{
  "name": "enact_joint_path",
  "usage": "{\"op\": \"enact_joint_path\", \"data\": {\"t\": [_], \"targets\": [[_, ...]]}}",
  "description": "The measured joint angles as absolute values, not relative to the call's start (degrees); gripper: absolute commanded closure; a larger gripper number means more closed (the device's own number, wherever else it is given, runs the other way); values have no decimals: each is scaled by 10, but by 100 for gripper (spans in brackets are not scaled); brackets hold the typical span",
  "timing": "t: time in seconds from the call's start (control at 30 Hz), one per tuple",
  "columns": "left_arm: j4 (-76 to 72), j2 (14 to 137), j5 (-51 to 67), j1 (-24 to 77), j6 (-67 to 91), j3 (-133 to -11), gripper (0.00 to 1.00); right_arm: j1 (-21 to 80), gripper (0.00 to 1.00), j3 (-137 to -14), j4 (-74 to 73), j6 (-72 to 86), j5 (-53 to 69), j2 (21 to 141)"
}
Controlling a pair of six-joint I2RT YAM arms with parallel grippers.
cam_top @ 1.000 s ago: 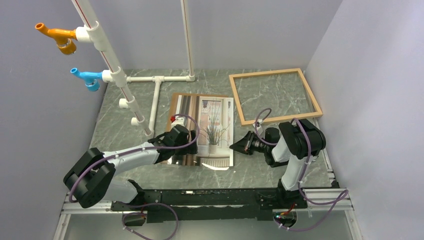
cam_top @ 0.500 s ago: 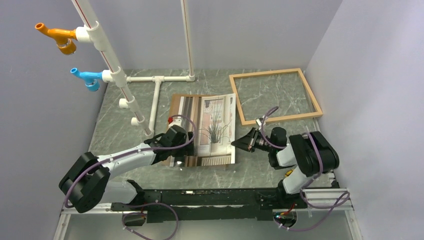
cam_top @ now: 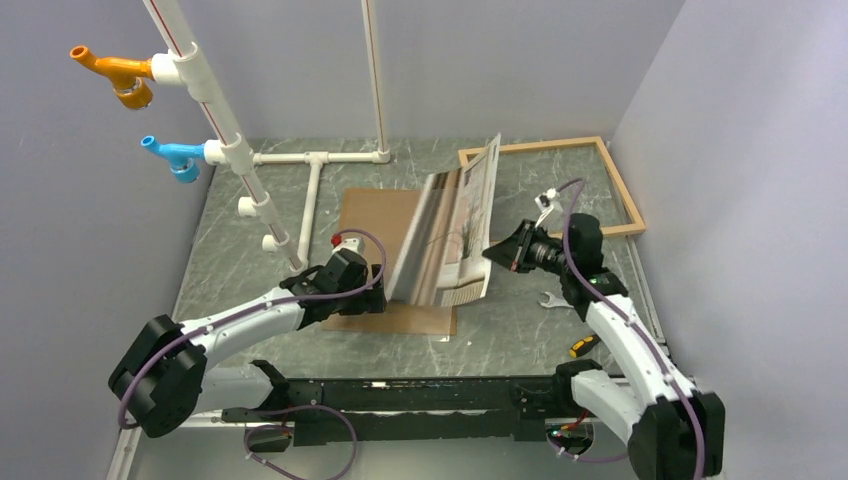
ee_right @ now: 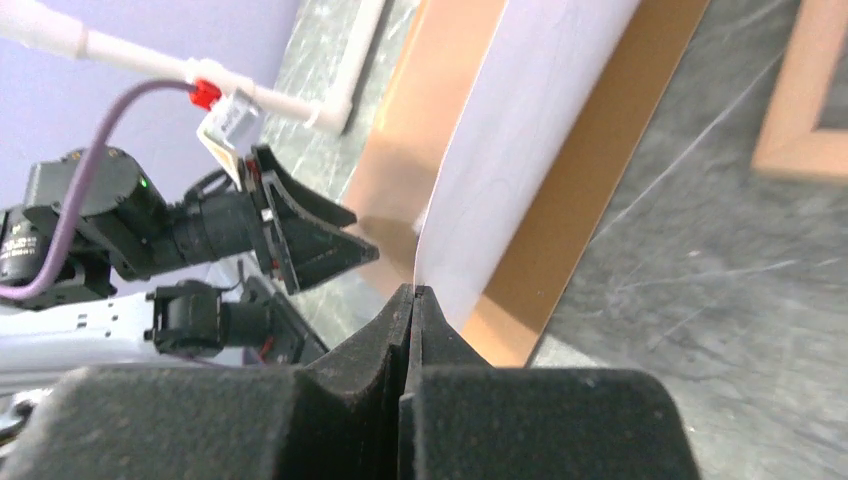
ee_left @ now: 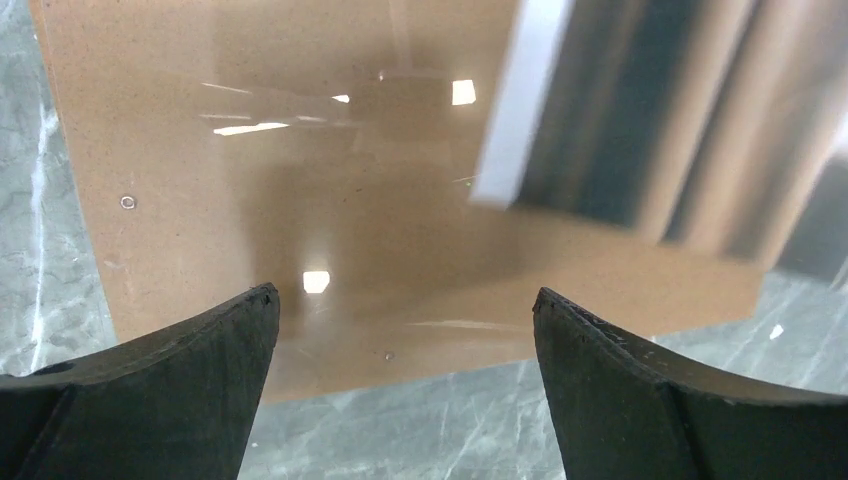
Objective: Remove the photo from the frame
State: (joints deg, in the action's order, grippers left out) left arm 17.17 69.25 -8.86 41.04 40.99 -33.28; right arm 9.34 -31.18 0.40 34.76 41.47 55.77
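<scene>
Item: photo [cam_top: 452,225], tilted up on edge over a brown backing board [cam_top: 372,215], out of the frame [cam_top: 545,148] lying far right. Right gripper [ee_right: 412,300] pinches the photo's edge; left gripper [ee_left: 405,300] is spread above the board. We advise a slow lift with the board pinned flat.

**Materials and finishes**

Your photo [cam_top: 450,235] is glossy paper, thin enough to bend. The brown board [cam_top: 375,215] looks like fibreboard, yet it shows shiny light reflections. The frame [cam_top: 530,147] is smooth pale wood. The table [cam_top: 235,255] looks like veined grey stone.
</scene>
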Motion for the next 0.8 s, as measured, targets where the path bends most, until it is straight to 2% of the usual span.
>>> {"op": "enact_joint_path", "data": {"t": [0.2,0.37,0.8], "targets": [[186,677,-72,410,402,-352,1,117,100,-436,-163,289,323,491],[188,658,-63,410,399,-357,1,152,100,-514,-251,270,272,493],[222,588,-57,410,399,-362,1,266,100,-637,-269,277,230,566]]}}
